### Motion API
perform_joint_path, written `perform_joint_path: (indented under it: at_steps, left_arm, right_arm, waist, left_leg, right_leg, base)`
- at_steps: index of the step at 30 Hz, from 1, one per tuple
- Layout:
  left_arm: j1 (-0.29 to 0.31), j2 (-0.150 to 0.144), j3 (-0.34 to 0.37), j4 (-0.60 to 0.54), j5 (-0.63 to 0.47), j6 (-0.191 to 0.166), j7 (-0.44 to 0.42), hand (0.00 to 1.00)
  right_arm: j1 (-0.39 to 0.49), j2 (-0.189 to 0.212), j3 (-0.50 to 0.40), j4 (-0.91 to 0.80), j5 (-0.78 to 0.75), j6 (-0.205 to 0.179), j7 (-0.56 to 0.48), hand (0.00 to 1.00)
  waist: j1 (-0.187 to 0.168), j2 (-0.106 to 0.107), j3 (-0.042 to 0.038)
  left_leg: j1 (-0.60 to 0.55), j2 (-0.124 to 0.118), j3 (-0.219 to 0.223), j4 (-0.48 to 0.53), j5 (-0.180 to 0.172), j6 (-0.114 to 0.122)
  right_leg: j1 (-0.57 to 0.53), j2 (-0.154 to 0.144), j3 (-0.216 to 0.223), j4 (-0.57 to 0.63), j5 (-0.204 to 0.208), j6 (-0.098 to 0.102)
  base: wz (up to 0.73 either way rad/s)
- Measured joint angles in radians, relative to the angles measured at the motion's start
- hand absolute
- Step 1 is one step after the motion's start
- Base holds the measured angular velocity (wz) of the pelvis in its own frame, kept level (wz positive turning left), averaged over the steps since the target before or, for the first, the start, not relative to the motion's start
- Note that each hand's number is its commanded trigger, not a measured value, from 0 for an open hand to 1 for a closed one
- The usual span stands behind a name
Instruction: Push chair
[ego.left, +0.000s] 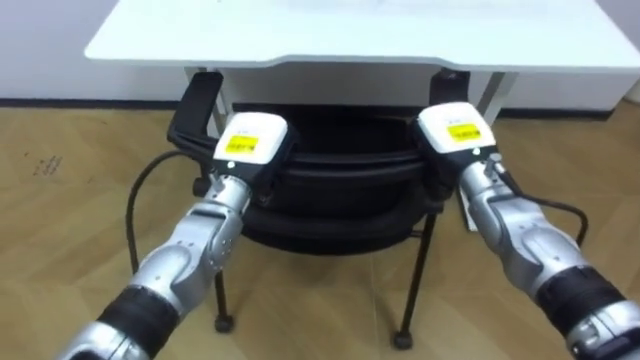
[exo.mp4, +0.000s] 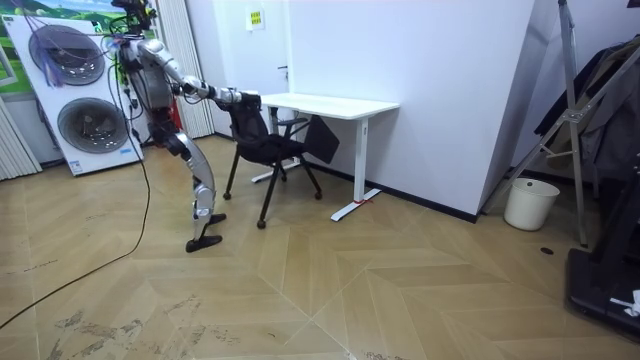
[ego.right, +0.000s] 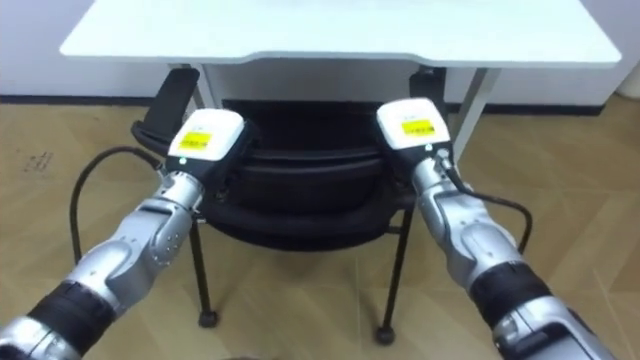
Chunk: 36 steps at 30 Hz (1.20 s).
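Both palms sit against the chair (ego.left: 340, 185) back, left hand (ego.left: 250, 148) and right hand (ego.left: 456, 132); finger grip can't be told. Push evenly, squarely under the desk (ego.left: 350, 40).

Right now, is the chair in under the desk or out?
Partly in: the chair has its armrests under the desk edge, but its backrest stands outside it, left hand and right hand at its top.

Black chair (ego.left: 340, 190), white desk (ego.left: 360, 35). The floor (exo.mp4: 400, 290) is light brown wood laid in herringbone. The left robot hand (ego.left: 250, 140) and right robot hand (ego.left: 455, 130) are white-backed, each bearing a yellow patch.
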Motion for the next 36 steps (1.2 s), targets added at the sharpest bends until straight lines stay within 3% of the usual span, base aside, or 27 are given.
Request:
perform_joint_path:
  at_steps: [1,2,4,6,8,10,12,14,15,20,22,25,27,28,29,30,31,36]
  left_arm:
    - [-0.002,0.006,0.001,-0.008,0.004,0.0,-0.003,1.0]
    - [-0.002,0.015,0.011,-0.027,0.012,0.002,-0.018,1.0]
    - [-0.002,0.019,0.024,-0.042,0.024,0.003,-0.032,1.0]
    - [-0.002,0.028,0.032,-0.065,0.032,0.003,-0.051,1.0]
    - [-0.002,0.029,0.038,-0.073,0.036,0.004,-0.062,1.0]
    - [-0.002,0.031,0.041,-0.08,0.039,0.003,-0.066,1.0]
    - [-0.002,0.044,0.04,-0.094,0.04,0.003,-0.077,1.0]
    - [-0.003,0.061,0.042,-0.115,0.04,0.001,-0.087,1.0]
    - [-0.007,0.064,0.046,-0.122,0.041,0.0,-0.087,1.0]
    - [-0.024,0.072,0.046,-0.122,0.04,-0.003,-0.087,1.0]
    - [-0.031,0.071,0.046,-0.117,0.041,-0.005,-0.085,1.0]
    - [-0.047,0.07,0.046,-0.094,0.035,-0.014,-0.078,1.0]
    - [-0.052,0.072,0.047,-0.075,0.035,-0.021,-0.069,1.0]
    - [-0.053,0.073,0.047,-0.071,0.035,-0.021,-0.066,1.0]
    - [-0.052,0.078,0.047,-0.066,0.031,-0.022,-0.065,1.0]
    - [-0.05,0.081,0.047,-0.063,0.027,-0.025,-0.062,1.0]
    - [-0.051,0.084,0.047,-0.063,0.025,-0.026,-0.06,1.0]
    - [-0.05,0.088,0.049,-0.062,0.019,-0.031,-0.034,1.0]
  right_arm:
    - [0.0,0.002,-0.001,-0.005,0.0,0.003,0.0,1.0]
    - [0.001,0.008,-0.011,-0.014,-0.003,0.007,0.0,1.0]
    - [0.003,0.018,-0.021,-0.023,-0.006,0.015,0.0,1.0]
    - [0.004,0.019,-0.028,-0.033,-0.006,0.016,0.003,1.0]
    - [0.003,0.018,-0.033,-0.038,-0.01,0.014,0.011,1.0]
    - [0.004,0.02,-0.04,-0.043,-0.013,0.013,0.016,1.0]
    - [0.006,0.024,-0.041,-0.047,-0.009,0.012,0.023,1.0]
    - [0.008,0.024,-0.04,-0.065,-0.006,0.013,0.027,1.0]
    - [0.007,0.021,-0.04,-0.079,-0.001,0.014,0.029,1.0]
    - [0.001,0.02,-0.027,-0.086,-0.002,0.024,0.018,1.0]
    - [0.0,0.02,-0.026,-0.088,0.009,0.028,0.014,1.0]
    - [-0.005,0.021,-0.017,-0.096,0.009,0.045,0.013,1.0]
    - [-0.005,0.029,0.001,-0.103,0.017,0.058,0.019,1.0]
    - [-0.005,0.029,0.006,-0.104,0.019,0.058,0.02,1.0]
    - [-0.005,0.031,0.016,-0.104,0.021,0.062,0.021,1.0]
    - [-0.006,0.034,0.022,-0.107,0.022,0.069,0.022,1.0]
    - [-0.008,0.035,0.023,-0.108,0.022,0.071,0.022,1.0]
    - [-0.022,0.031,0.028,-0.112,0.024,0.071,0.022,1.0]
  waist:
    - [-0.004,-0.007,-0.0012]
    - [-0.014,-0.012,-0.002]
    - [-0.026,-0.014,-0.0001]
    - [-0.028,-0.019,0.0057]
    - [-0.027,-0.021,0.0061]
    - [-0.03,-0.022,0.0084]
    - [-0.032,-0.037,0.0149]
    - [-0.023,-0.05,0.0187]
    - [-0.018,-0.055,0.0166]
    - [-0.023,-0.053,0.0197]
    - [-0.025,-0.048,0.023]
    - [-0.024,-0.036,0.0302]
    - [-0.028,-0.034,0.0311]
    - [-0.032,-0.034,0.0309]
    - [-0.042,-0.036,0.0292]
    - [-0.042,-0.035,0.0279]
    - [-0.042,-0.032,0.0284]
    - [-0.048,-0.029,0.0305]
  left_leg:
    - [0.001,0.001,0.014,-0.006,0.002,0.007]
    - [0.002,0.002,0.025,-0.008,0.009,0.028]
    - [0.007,0.001,0.036,0.003,-0.002,0.047]
    - [0.013,0.0,0.051,0.036,-0.043,0.059]
    - [0.018,0.001,0.065,0.055,-0.073,0.071]
    - [0.018,-0.002,0.076,0.067,-0.087,0.082]
    - [0.031,-0.003,0.081,0.093,-0.123,0.092]
    - [0.031,-0.004,0.087,0.101,-0.137,0.084]
    - [0.028,-0.005,0.088,0.101,-0.132,0.079]
    - [0.019,-0.003,0.066,0.114,-0.135,0.075]
    - [0.02,0.0,0.059,0.112,-0.135,0.075]
    - [0.017,0.003,0.032,0.096,-0.13,0.065]
    - [0.015,0.011,0.006,0.096,-0.124,0.046]
    - [0.014,0.012,-0.001,0.097,-0.123,0.041]
    - [0.014,0.012,-0.024,0.1,-0.122,0.026]
    - [0.014,0.016,-0.045,0.099,-0.122,0.004]
    - [0.013,0.018,-0.051,0.097,-0.12,-0.004]
    - [0.008,0.036,-0.121,0.056,-0.088,-0.054]
  right_leg:
    - [0.0,-0.005,0.001,-0.004,0.0,0.007]
    - [0.005,-0.008,0.002,-0.019,0.004,0.013]
    - [0.022,-0.015,-0.003,-0.033,0.009,0.014]
    - [0.031,-0.041,-0.049,-0.012,0.006,0.022]
    - [0.035,-0.057,-0.076,0.022,0.0,0.032]
    - [0.031,-0.079,-0.112,0.063,-0.004,0.04]
    - [0.032,-0.103,-0.168,0.19,-0.009,0.047]
    - [0.028,-0.111,-0.183,0.23,-0.009,0.047]
    - [0.017,-0.126,-0.192,0.224,-0.009,0.047]
    - [0.019,-0.113,-0.205,0.197,-0.009,0.046]
    - [0.017,-0.102,-0.192,0.189,-0.018,0.042]
    - [-0.037,-0.077,-0.128,0.136,-0.034,0.038]
    - [-0.097,-0.063,-0.086,0.024,0.002,0.03]
    - [-0.108,-0.063,-0.082,0.005,0.036,0.028]
    - [-0.109,-0.058,-0.081,-0.023,0.108,0.026]
    - [-0.101,-0.044,-0.095,-0.032,0.123,0.012]
    - [-0.095,-0.035,-0.103,-0.042,0.121,0.01]
    - [-0.071,-0.018,-0.178,-0.067,0.101,-0.04]
  base:
    - [0.07]
    - [0.0]
    - [-0.04]
    - [-0.14]
    - [-0.16]
    - [-0.09]
    - [-0.03]
    - [-0.12]
    - [-0.11]
    - [0.05]
    - [0.0]
    - [0.16]
    - [0.28]
    - [0.47]
    - [0.43]
    - [0.37]
    - [0.26]
    - [0.28]
